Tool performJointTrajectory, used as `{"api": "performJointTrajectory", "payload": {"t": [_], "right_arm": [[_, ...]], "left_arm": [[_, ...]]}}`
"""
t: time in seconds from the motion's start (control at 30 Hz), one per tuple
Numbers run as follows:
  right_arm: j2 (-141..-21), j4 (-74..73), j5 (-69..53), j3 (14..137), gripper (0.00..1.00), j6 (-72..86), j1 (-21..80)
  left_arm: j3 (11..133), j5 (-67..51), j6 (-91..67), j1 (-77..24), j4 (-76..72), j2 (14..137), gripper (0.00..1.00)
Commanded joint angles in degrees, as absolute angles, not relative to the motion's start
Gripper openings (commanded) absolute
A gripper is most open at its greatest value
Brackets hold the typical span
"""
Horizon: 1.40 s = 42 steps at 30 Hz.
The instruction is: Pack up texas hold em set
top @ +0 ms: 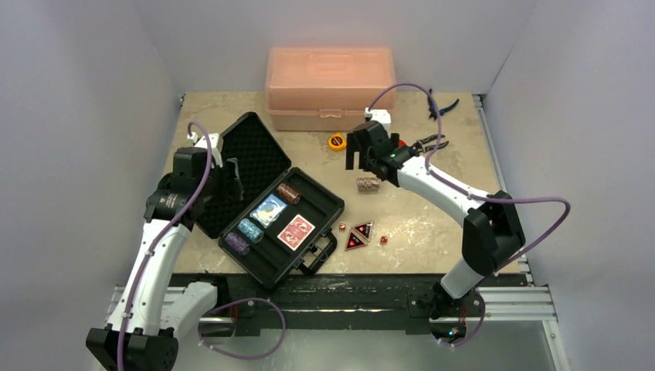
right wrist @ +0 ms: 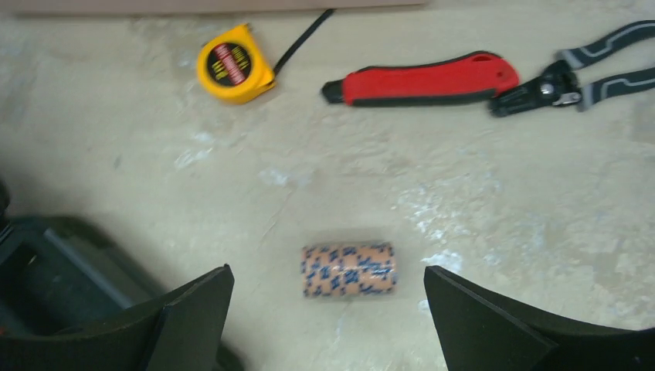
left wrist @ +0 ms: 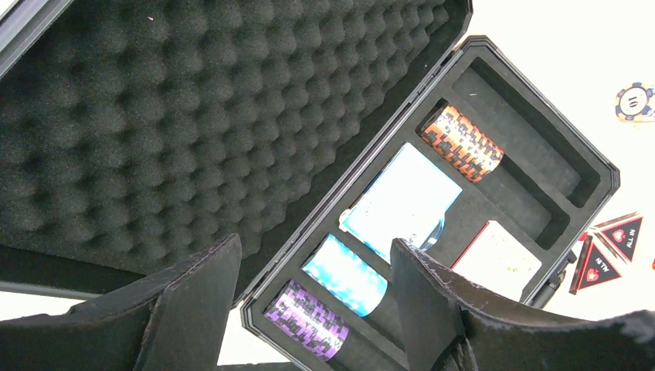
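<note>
The black case (top: 318, 191) lies open on the left half of the table (top: 421, 212), its foam-lined lid (top: 249, 151) tipped back toward the far left and its handle (top: 318, 253) facing the near edge. In the tray I can see an orange-brown chip stack (top: 288, 192), a blue deck (top: 269, 209) and a red deck (top: 296, 231) side by side, and a light blue chip stack (top: 249, 229) next to a purple chip stack (top: 237, 243) at the near-left end. The left hand (left wrist: 314, 246) hovers over the case near the hinge, its fingers apart and holding nothing. One more chip stack (right wrist: 348, 270), tan with blue marks, lies on its side on the bare table just right of the case. The right hand (right wrist: 328, 272) hangs above it with its fingers spread wide on either side, not touching it. Nearer the front edge lie two black-red triangles (top: 359, 235) touching each other, with a small red die (top: 341, 226) to their left and another die (top: 383, 240) to their right. At the far side stands a translucent orange box (top: 328, 86), and in front of it lie a yellow tape measure (right wrist: 234, 64), a red utility knife (right wrist: 429, 79) and pliers (right wrist: 587, 73).
</note>
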<state>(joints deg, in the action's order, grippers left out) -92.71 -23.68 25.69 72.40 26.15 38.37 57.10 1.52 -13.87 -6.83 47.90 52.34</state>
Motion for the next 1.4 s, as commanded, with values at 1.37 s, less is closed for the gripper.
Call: {"api": "performJointTrajectory", "payload": {"t": [1.37], "right_arm": [[-108.6, -31.6, 19.2, 79.2, 0.99, 26.2, 33.3]], "left_arm": [[58.9, -2.1, -13.4, -4.6, 46.2, 50.2, 0.7]]}}
